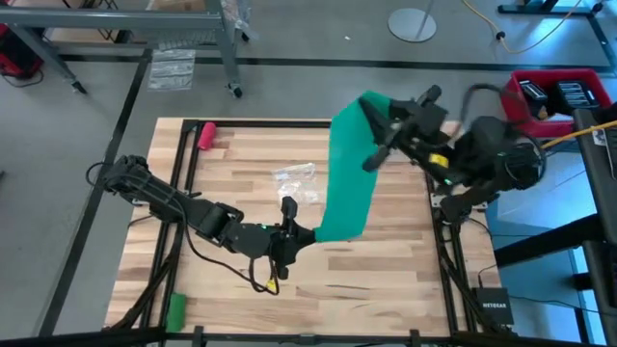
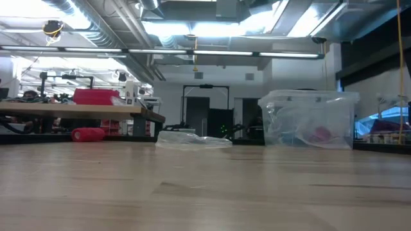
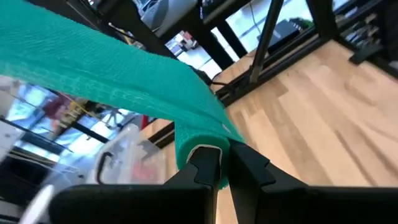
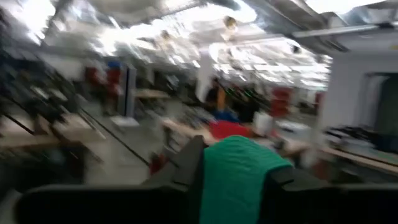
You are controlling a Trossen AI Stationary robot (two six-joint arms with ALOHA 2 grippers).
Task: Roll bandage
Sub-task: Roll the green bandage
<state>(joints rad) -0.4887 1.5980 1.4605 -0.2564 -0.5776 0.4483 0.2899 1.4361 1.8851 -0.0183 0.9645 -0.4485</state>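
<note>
Bandage (image 1: pixel 345 173): teal-green strip, stretched as a flat band in the centre-right of the high view. Long axis runs from the lower centre of the frame up and right to the upper right. It hangs in the air between the two arms; no rolled cylinder visible yet.

Left end effector (image 1: pixel 289 236): lower centre of the high view, well above the tabletop (image 1: pixel 241 289). The left wrist view shows its fingers (image 3: pixel 208 163) pinched together on the narrow, bunched lower end of the bandage. Closed, gripping the bandage.

Right end effector (image 1: pixel 381 135): upper right of the high view, raised near the tabletop's far-right corner. The right wrist view shows the cloth (image 4: pixel 236 177) lying between its two fingers. Whether they press it or have slackened, I cannot tell.

Key relation: the strip spans both end effectors, each at one end. From the left one the cloth leads up and right; from the right one it leads down and left. Neither arm is nearer; both are at the band.

Judgement: rolling likely depends on the left grip staying the anchor while the free length is wound toward it. A loose right end could drop the band.

Also there: pink-red roll (image 1: pixel 206 134) upper left, small green roll (image 1: pixel 175 308) lower left, clear wrapper (image 1: pixel 294 180) mid-tabletop.
</note>
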